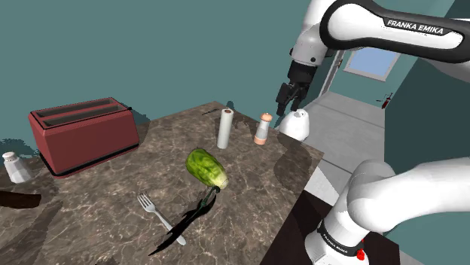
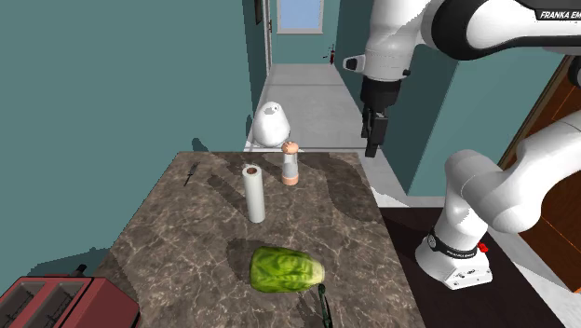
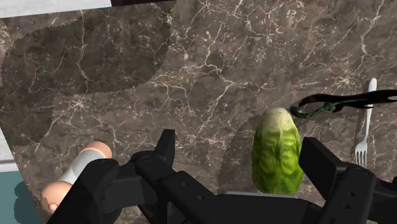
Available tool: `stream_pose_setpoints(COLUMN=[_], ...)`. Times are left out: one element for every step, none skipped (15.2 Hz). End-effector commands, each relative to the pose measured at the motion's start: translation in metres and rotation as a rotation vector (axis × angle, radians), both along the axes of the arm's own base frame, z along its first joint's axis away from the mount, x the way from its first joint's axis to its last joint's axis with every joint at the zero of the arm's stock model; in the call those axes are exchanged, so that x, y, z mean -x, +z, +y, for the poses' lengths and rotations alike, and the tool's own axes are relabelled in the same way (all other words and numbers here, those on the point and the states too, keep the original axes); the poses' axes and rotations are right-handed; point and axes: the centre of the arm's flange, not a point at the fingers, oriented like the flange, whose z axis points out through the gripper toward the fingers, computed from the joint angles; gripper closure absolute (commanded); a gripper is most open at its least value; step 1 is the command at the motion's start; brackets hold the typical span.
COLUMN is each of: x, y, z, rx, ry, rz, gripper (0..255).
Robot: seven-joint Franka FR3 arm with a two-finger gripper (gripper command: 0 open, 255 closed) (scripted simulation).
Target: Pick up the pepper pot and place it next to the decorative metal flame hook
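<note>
The pepper pot [image 1: 262, 129] [image 2: 291, 164] [image 3: 73, 175] is a small mill with peach ends and a pale middle. It stands upright near the far edge of the dark marble counter [image 1: 113, 203]. The black flame hook [image 1: 197, 217] [image 2: 323, 306] [image 3: 337, 102] lies flat between the cabbage and the fork. My gripper [image 1: 283, 110] [image 2: 373, 146] [image 3: 242, 153] hangs high above the counter, off to the pot's side. It is open, its fingers wide apart with nothing between them.
A green cabbage [image 1: 207, 167] [image 2: 287, 268] [image 3: 277, 153] lies mid-counter. Near the pot stand a white roll [image 1: 224, 128] [image 2: 253, 194] and a white jug-like vessel [image 1: 295, 124] [image 2: 271, 124]. A fork [image 1: 160, 218] [image 3: 364, 130], a red toaster [image 1: 83, 134] and a shaker [image 1: 15, 167] sit further off.
</note>
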Motion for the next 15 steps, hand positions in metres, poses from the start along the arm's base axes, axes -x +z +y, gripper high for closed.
stream_pose_setpoints(x=[0.000, -0.006, -0.013, -0.019, -0.025, -0.032, -0.038, -0.044, -0.051, -0.057, -0.063, -0.070, -0.076, -0.082, -0.089], y=[0.000, -0.006, -0.012, -0.017, -0.023, -0.029, -0.034, -0.040, -0.045, -0.051, -0.056, -0.062, -0.067, -0.072, -0.078], z=[0.000, -0.009, -0.019, -0.028, -0.038, -0.047, -0.057, -0.066, -0.076, -0.085, -0.095, -0.104, -0.114, -0.124, -0.133], rx=[0.000, 0.003, 0.005, 0.008, 0.010, 0.013, 0.015, 0.018, 0.021, 0.023, 0.026, 0.028, 0.031, 0.034, 0.036], ry=[0.000, -0.001, -0.002, -0.004, -0.005, -0.006, -0.007, -0.009, -0.010, -0.011, -0.012, -0.013, -0.015, -0.016, -0.017], rz=[0.000, -0.002, -0.005, -0.007, -0.010, -0.012, -0.014, -0.017, -0.019, -0.021, -0.024, -0.026, -0.029, -0.031, -0.033], gripper=[0, 0, 0, 0, 0, 0, 0, 0, 0, 0, 0, 0, 0, 0, 0])
